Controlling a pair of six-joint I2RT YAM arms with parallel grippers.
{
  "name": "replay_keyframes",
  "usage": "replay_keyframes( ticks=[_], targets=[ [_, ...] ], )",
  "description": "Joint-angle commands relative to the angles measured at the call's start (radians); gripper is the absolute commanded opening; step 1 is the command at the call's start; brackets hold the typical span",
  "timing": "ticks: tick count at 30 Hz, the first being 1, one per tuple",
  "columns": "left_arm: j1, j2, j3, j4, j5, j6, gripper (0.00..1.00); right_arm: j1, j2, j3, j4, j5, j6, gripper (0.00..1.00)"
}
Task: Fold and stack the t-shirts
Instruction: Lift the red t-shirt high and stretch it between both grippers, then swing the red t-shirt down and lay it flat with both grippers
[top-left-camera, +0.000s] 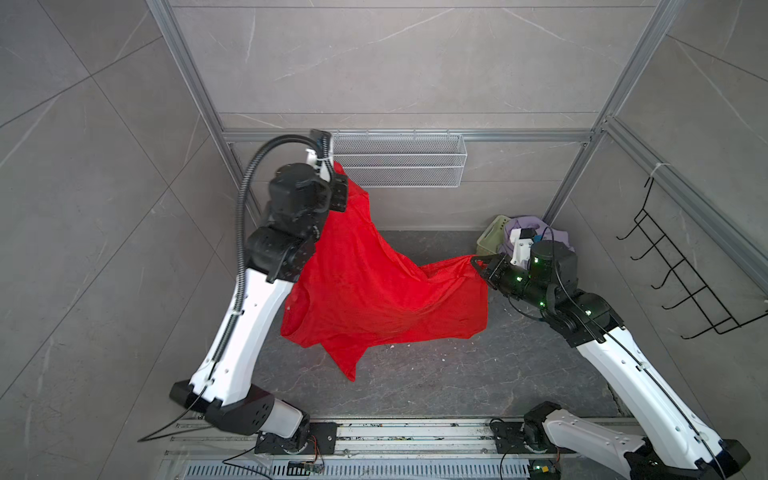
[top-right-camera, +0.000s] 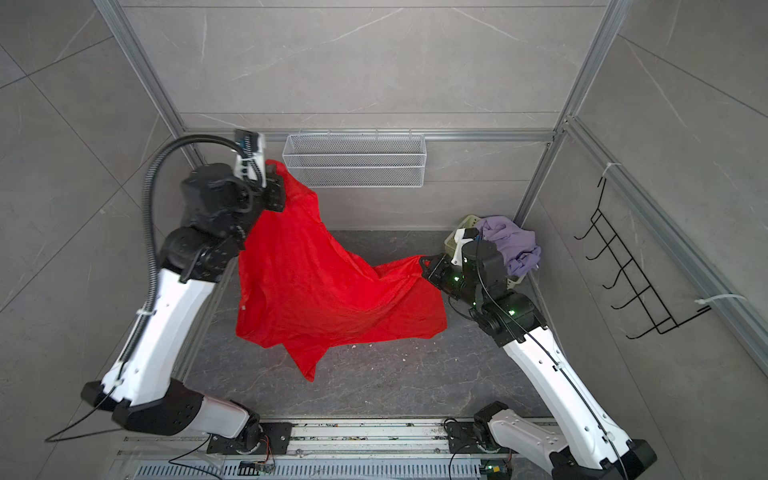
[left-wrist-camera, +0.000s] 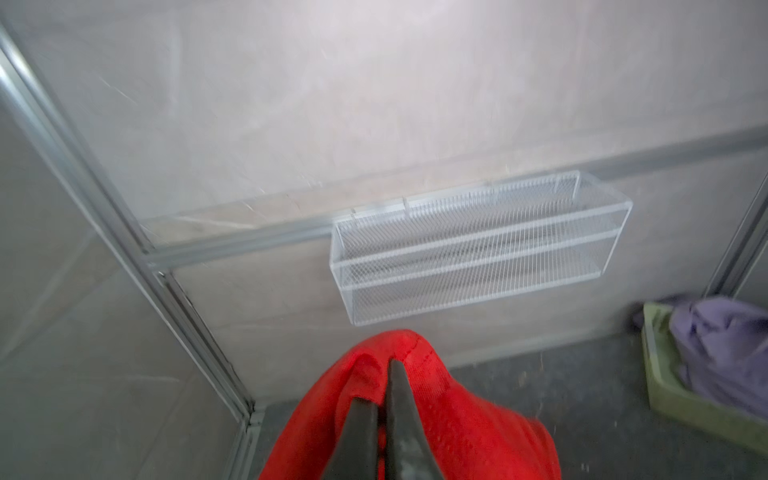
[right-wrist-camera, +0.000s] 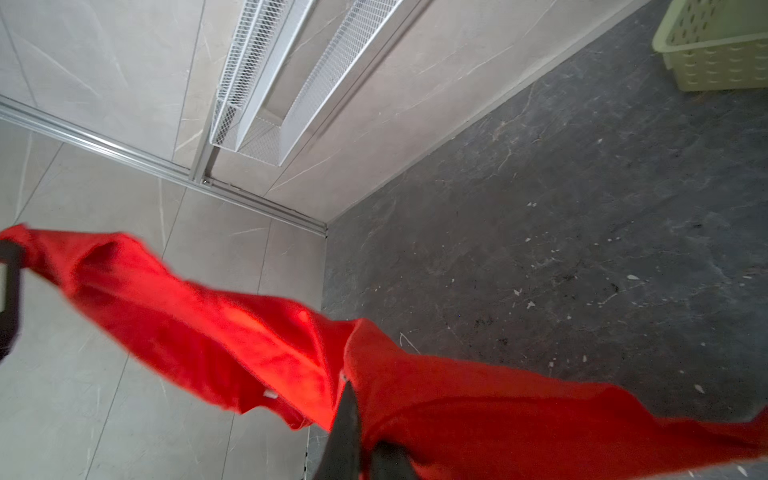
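While both arms hold it aloft, red tee (top-left-camera: 374, 291) (top-right-camera: 324, 291) hangs spread over the left half and middle of the table (top-left-camera: 457, 386).

Left fingers (left-wrist-camera: 397, 395): clamped narrow on a bunched, stitched edge of the red tee, high up by the far left corner, near one end of the wire shelf (top-left-camera: 399, 162) on the back wall.

Right fingers (right-wrist-camera: 347, 419): pinched on another edge of the same tee, lower, toward the far right corner, just beside the basket (top-left-camera: 490, 239).

Cloth sags between the two grips. One long point droops toward the near edge; whether it touches the table, cannot tell. Small white label (right-wrist-camera: 270, 394) shows on the red cloth in the right wrist view.

Lilac tee (top-right-camera: 515, 245): crumpled in the basket at the far right corner, spilling over the rim, partly hidden behind the right arm in both top views. Left wrist view is blurred.
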Motion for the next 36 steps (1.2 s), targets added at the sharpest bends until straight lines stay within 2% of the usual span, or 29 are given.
replay_keyframes(
  ticks=[1,5,10,15,21,24,28,33,36],
  targets=[
    [0.026,-0.103,0.030,0.077,0.014,-0.030,0.00,0.004,-0.001,0.088,0.019,0.034,-0.049,0.00],
    [0.063,-0.185,0.029,0.103,-0.012,0.022,0.00,0.005,0.050,0.258,-0.029,-0.081,-0.126,0.00],
    [0.068,-0.330,0.013,0.241,-0.122,0.189,0.00,0.019,0.082,0.419,-0.040,-0.208,-0.170,0.00],
    [0.068,-0.439,0.051,0.326,-0.118,0.313,0.00,0.050,0.093,0.506,0.016,-0.314,-0.187,0.00],
    [0.067,-0.445,0.200,0.337,-0.047,0.396,0.00,0.105,0.121,0.583,0.061,-0.384,-0.202,0.00],
    [0.066,-0.412,0.267,0.305,-0.011,0.392,0.00,0.114,0.116,0.565,0.094,-0.366,-0.199,0.00],
    [0.065,-0.352,0.263,0.274,-0.019,0.373,0.00,0.114,0.089,0.465,0.125,-0.251,-0.180,0.00],
    [0.067,-0.249,0.127,0.264,-0.071,0.349,0.00,0.114,0.085,0.311,0.141,-0.109,-0.160,0.00],
    [0.080,-0.176,0.022,0.273,-0.067,0.291,0.00,0.114,0.113,0.260,0.097,-0.030,-0.171,0.00]
  ],
)
